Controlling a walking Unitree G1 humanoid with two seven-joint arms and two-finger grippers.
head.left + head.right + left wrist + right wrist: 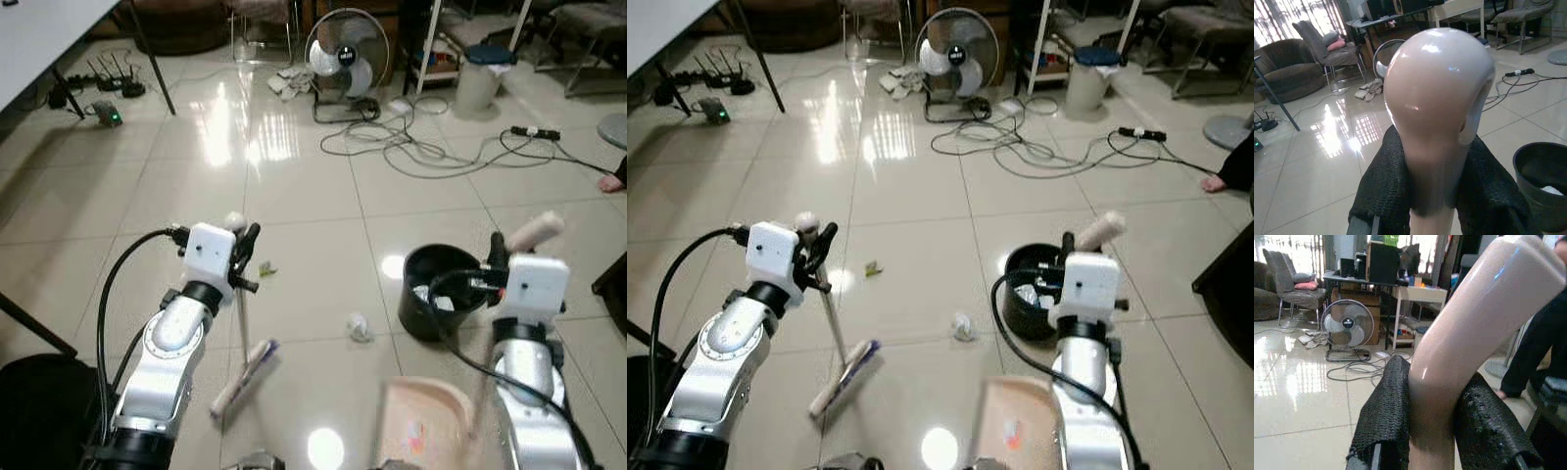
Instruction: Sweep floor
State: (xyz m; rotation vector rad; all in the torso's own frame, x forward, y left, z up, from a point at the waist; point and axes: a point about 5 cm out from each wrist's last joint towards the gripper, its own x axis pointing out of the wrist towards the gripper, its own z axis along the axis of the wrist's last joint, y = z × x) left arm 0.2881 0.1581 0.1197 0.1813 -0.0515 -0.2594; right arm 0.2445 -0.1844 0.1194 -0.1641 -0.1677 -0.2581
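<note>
Lower left of frame, left gripper (1436, 203) pinched the broom (245, 372); right gripper (1432, 431) pinched the dustpan (421, 426). Mid-sweep: paper wad (360, 328) at centre floor needed pushing toward the pan, I judged.

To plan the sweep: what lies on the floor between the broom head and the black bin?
In the left eye view, one crumpled white scrap lies between the broom head and black bin; otherwise bare tile.

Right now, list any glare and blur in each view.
Left eye view: window glare on the tiles, a lamp spot near the dustpan, whose handle is blurred. Left wrist view: broom handle close and soft, sheen on top. Right wrist view: dustpan handle blurred, bright windows behind.
</note>
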